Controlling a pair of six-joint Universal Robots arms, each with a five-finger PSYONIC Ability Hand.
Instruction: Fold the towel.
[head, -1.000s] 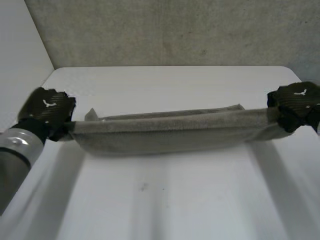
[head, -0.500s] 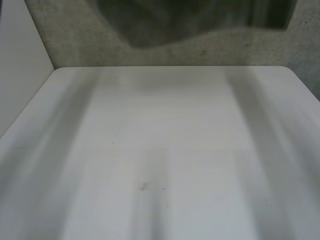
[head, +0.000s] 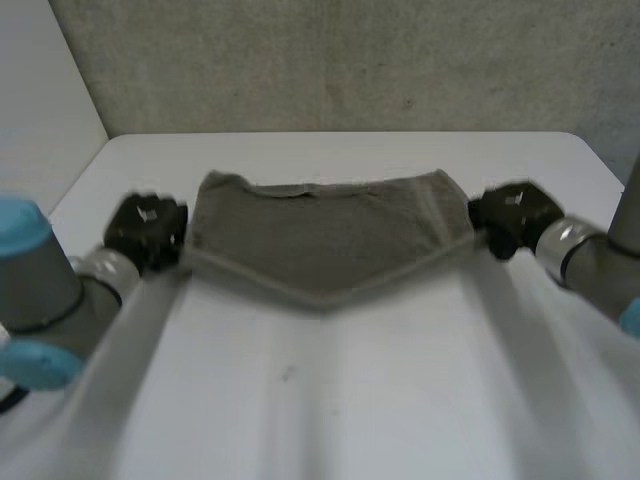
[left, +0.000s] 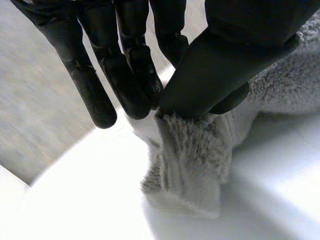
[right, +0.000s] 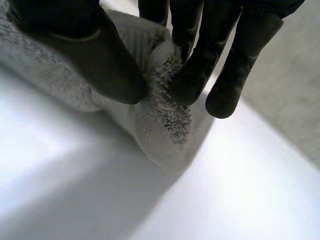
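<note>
A grey-brown towel (head: 320, 235) lies spread on the white table (head: 330, 400), its near edge lifted and sagging into a V between my two hands. My left hand (head: 146, 230) pinches the towel's near left corner (left: 187, 160) between thumb (left: 220, 65) and fingers (left: 132, 75). On the other side my right hand (head: 508, 217) pinches the near right corner (right: 165, 120) between its thumb (right: 95, 55) and fingers (right: 200, 70). The far edge of the towel rests flat on the table.
A grey wall (head: 350, 60) rises just behind the table's far edge. The table's left edge (head: 80, 185) runs close beside my left arm (head: 40, 300). Bare table surface stretches in front of the towel.
A second ago the towel hung as a narrow band stretched wide between my hands. It swung up past the camera and now lies spread out farther back, both hands closer together.
</note>
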